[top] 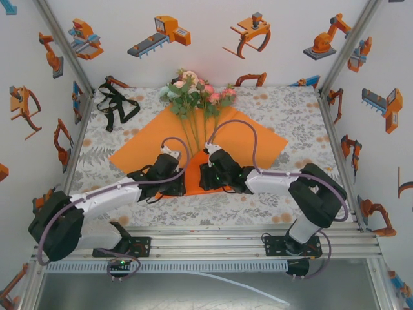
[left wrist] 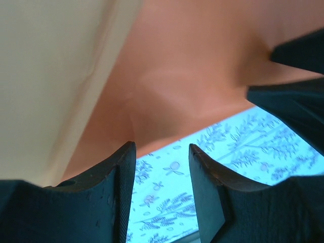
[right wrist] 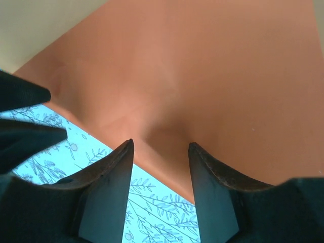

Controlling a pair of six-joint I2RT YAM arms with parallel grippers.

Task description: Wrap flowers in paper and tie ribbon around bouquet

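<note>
The orange paper [top: 258,139] lies as a diamond on the patterned tablecloth. On it rest the flowers [top: 193,90], blooms at the far end and stems pointing toward me. Both grippers sit at the paper's near edge, where the corner is folded up. In the left wrist view my left gripper [left wrist: 162,147] [top: 173,184] is open, with only tablecloth between its fingers and the paper's [left wrist: 192,76] edge just past the tips. My right gripper [right wrist: 161,143] [top: 208,181] is open too, the paper's [right wrist: 202,76] folded edge lying across its gap without being pinched. The black ribbon [top: 116,103] lies bunched at the far left.
The floral tablecloth [top: 303,116] covers the table inside white printed walls with metal corner posts [top: 339,58]. Purple-grey cables [top: 255,139] arc over the paper. The other gripper's dark fingers [left wrist: 293,101] [right wrist: 20,116] show at the side of each wrist view, close by.
</note>
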